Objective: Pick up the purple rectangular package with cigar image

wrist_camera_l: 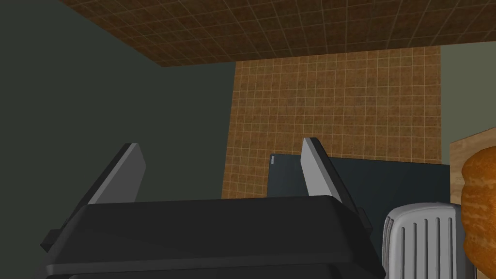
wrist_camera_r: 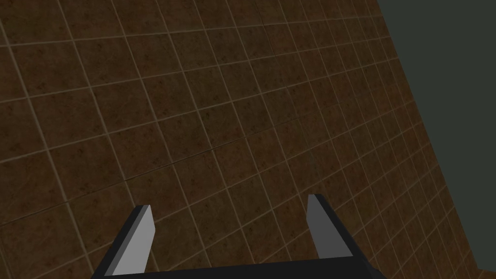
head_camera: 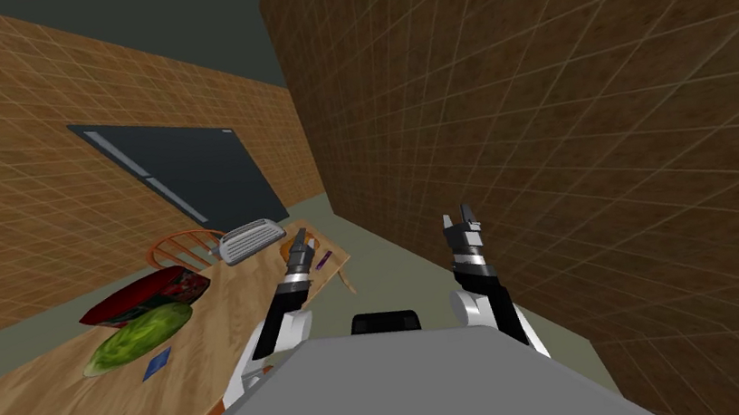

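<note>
Purple package [head_camera: 323, 260] lies just beside my left gripper [head_camera: 301, 241] on the table [head_camera: 40, 405], long axis pointing away. Both grippers released; right gripper [head_camera: 458, 216] well apart

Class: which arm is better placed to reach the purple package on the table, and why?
Left: the open left tool hangs over the light wooden table beside the small purple rectangular package; the right tool is off the table, near the brown tiled wall.
</note>
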Robot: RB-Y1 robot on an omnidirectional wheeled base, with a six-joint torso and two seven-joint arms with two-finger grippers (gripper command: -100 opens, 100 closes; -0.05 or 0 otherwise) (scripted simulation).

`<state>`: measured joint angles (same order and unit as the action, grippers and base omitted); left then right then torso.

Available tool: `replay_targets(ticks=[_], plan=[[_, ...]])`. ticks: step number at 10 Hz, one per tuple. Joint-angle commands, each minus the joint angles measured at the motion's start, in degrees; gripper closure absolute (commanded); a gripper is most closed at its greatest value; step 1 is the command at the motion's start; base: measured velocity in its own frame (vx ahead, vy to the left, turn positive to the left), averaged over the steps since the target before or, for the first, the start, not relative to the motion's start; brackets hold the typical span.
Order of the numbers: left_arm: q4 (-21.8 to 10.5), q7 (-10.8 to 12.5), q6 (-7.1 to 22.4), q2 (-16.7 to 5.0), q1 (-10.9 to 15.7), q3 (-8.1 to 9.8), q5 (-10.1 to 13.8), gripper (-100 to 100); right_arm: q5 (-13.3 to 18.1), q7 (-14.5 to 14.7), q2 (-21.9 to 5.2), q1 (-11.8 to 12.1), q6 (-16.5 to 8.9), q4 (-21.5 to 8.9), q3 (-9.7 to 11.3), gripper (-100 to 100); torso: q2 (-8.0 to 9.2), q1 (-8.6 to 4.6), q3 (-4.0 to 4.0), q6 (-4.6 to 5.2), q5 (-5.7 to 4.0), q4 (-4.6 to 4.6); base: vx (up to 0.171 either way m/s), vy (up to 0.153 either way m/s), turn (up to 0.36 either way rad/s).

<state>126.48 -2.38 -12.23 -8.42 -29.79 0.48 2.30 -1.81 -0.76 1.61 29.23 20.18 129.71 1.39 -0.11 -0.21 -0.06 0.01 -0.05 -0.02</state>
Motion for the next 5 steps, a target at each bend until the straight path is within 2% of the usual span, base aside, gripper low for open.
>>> replay_targets(ticks=[1,2,3,4,5], plan=[[-0.98,0.40,1.69,-0.48,0.53,0.63,0.65,-100,0.00,0.00,0.00,0.00,0.00,0.00,0.00,0,0.00,0.00,0.00,0.00,0.00,0.00,0.028,-0.042,-0.025],[-1.80,0.82,4.08,-0.91,0.94,1.33,1.58,-100,0.00,0.00,0.00,0.00,0.00,0.00,0.00,0,0.00,0.05,0.00,-0.01,0.01,0.00,0.024,-0.055,-0.053],[-2.69,1.30,5.84,-1.31,1.38,2.07,2.57,-100,0.00,0.00,0.00,0.00,0.00,0.00,0.00,0,0.01,0.00,0.00,0.00,0.00,0.00,0.032,-0.080,-0.087],[-2.69,1.30,6.61,-1.31,1.38,2.07,2.57,-100,0.00,0.00,0.00,0.00,0.00,0.00,0.00,0,-0.02,-0.06,-0.01,0.00,-0.01,0.00,0.033,-0.056,-0.034],[-3.67,1.83,8.82,-1.69,1.88,2.85,3.59,-100,0.00,0.00,0.00,0.00,0.00,0.00,0.00,0,-0.02,0.00,-0.01,-0.01,-0.01,-0.01,0.033,-0.037,-0.059]])
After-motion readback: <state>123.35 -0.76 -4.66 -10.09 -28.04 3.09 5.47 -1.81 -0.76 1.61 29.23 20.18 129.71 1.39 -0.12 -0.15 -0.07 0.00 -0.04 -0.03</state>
